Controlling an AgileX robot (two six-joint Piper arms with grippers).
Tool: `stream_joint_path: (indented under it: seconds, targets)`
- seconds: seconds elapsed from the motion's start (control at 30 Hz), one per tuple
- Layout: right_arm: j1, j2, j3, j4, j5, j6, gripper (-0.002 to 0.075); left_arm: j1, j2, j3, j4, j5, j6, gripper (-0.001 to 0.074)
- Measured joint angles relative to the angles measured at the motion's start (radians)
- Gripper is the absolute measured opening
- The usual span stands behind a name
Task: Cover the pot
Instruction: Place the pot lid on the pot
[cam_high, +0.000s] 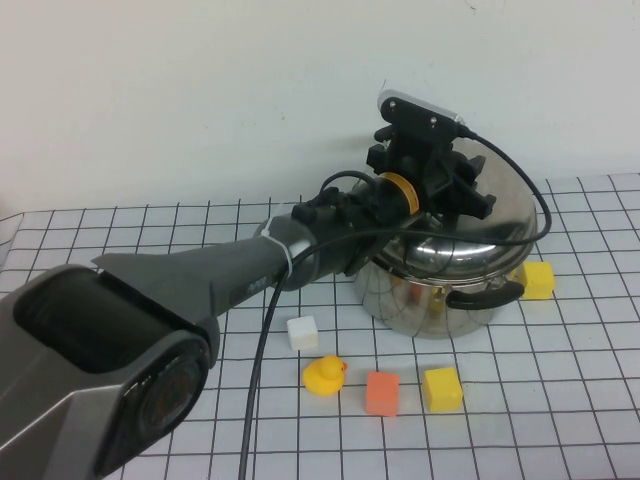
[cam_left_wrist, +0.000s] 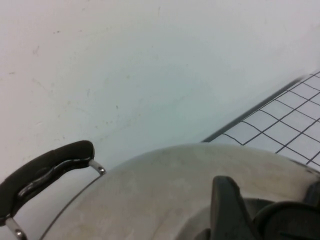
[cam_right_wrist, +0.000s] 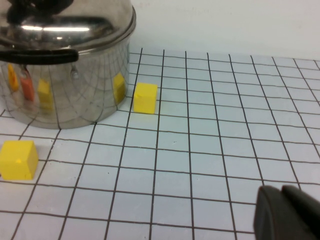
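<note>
The pot (cam_high: 440, 295) stands at the worktop's (cam_high: 560, 420) far right, with the lid (cam_high: 500, 215) on it. The left gripper (cam_high: 432, 175) is set over the lid, its jaws partly open, most likely stopped on the lid's knob. Of the right gripper (cam_right_wrist: 287, 212), only a dark tip is seen over the worktop, jaws shut on nothing.

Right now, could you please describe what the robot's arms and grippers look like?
The left arm has a dark grey shell with small white lettering, a white cable tie and black cables. Over the pot, the left gripper is black with a yellow ring and a white-topped camera module. Of the right gripper, over the table, only dark fingertips show.
</note>
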Motion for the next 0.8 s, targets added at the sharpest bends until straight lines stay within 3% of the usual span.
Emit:
stream_joint_path:
  seconds: [0.47, 0.8]
  targets:
    - [0.0, 0.0, 0.0, 0.0, 0.0, 0.0, 0.0009, 0.0, 0.007, 0.0, 0.015, 0.005, -0.021, 0.0312]
    - [0.0, 0.0, 0.0, 0.0, 0.0, 0.0, 0.0009, 0.0, 0.054, -0.004, -0.006, -0.109, -0.033, 0.0312]
